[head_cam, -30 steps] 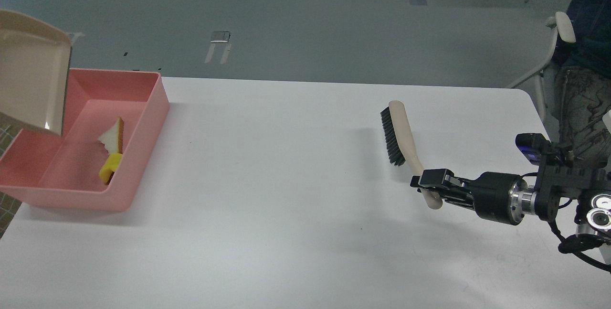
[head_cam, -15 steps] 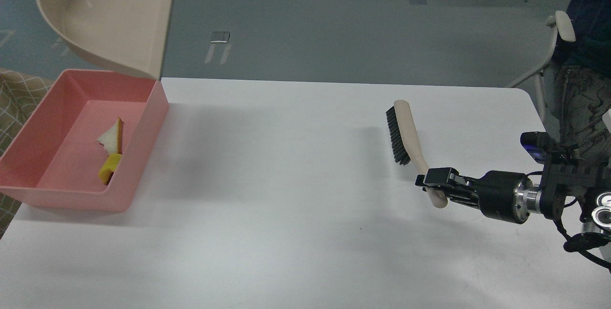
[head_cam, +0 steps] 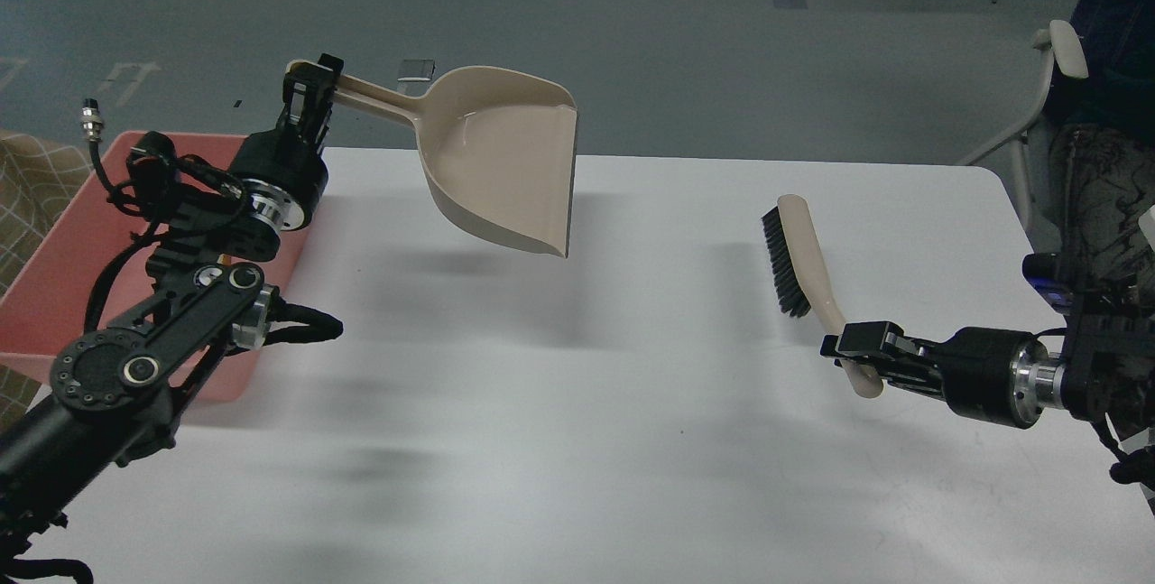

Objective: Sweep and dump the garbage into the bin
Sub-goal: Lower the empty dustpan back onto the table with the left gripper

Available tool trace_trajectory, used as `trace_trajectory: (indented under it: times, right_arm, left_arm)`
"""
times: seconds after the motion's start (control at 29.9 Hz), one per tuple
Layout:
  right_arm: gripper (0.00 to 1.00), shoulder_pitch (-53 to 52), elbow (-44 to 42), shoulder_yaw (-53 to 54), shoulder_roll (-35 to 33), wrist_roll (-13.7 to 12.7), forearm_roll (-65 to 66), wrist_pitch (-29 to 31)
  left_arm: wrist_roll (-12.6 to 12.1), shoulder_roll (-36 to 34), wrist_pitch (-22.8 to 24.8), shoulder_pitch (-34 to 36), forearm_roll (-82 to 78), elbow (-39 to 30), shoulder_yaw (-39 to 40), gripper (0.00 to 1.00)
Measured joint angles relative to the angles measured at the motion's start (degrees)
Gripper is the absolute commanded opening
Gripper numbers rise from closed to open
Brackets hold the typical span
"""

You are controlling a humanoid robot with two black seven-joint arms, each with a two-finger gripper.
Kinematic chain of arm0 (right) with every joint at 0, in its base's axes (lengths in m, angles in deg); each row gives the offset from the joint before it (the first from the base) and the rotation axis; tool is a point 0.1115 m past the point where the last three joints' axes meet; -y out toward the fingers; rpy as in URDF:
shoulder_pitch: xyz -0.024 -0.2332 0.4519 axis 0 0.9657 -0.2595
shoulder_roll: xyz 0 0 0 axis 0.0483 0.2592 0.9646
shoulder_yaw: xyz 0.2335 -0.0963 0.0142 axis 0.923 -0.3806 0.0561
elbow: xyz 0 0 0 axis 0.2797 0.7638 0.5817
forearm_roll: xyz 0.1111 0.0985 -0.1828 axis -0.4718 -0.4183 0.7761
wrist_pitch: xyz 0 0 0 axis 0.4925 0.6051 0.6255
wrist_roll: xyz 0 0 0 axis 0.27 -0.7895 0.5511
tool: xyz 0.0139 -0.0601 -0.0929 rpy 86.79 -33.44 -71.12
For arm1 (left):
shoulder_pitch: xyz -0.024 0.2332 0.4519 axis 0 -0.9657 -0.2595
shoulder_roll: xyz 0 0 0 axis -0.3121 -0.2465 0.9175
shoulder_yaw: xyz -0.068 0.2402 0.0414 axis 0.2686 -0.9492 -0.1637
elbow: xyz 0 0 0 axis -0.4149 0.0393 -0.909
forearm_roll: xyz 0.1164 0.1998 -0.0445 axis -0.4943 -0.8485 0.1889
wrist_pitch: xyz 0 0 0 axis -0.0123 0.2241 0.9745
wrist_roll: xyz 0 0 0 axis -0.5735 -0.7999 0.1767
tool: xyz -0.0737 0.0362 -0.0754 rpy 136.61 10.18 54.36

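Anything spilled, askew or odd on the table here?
Nothing stands out. The table shows no spill. The left gripper holds the empty dustpan aloft; the right gripper holds the brush. The arm hides most of the bin.

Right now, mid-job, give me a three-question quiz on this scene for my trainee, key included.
1. True or false: the beige dustpan rests flat on the white table.
2. What does the right pincer hold? A) the brush by its handle B) a sponge C) nothing
3. Fill in: the left pincer grips the dustpan by its ____.

Key:
1. False. It hangs above the table, with its shadow beneath.
2. A. The bristles face left.
3. Handle. The pink bin lies behind the left arm, and its contents are hidden from the head view.
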Motion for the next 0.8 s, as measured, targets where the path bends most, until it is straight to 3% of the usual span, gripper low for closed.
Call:
trace_trajectory:
  times: [0.37, 0.7, 0.77, 0.8]
  right_arm:
    - [0.01, 0.22, 0.28, -0.01, -0.06, 0.0, -0.03, 0.0]
    - [0.02, 0.31, 0.32, -0.17, 0.19, -0.01, -0.08, 0.0]
    - [0.02, 0.31, 0.32, -0.17, 0.25, -0.01, -0.09, 0.0]
    - [0.02, 0.31, 0.3, -0.17, 0.29, -0.01, -0.08, 0.0]
  left_arm:
    - [4.22, 5.87, -3.49, -5.32, -5.88, 4.29, -3.13, 0.0]
    - [4.74, 7.66, -3.55, -8.29, -7.59, 5.12, -3.47, 0.0]
    - [4.75, 7.81, -3.51, -8.43, -7.61, 5.14, -3.51, 0.42]
    - [4.77, 7.89, -3.48, -8.46, -7.61, 5.18, -3.53, 0.48]
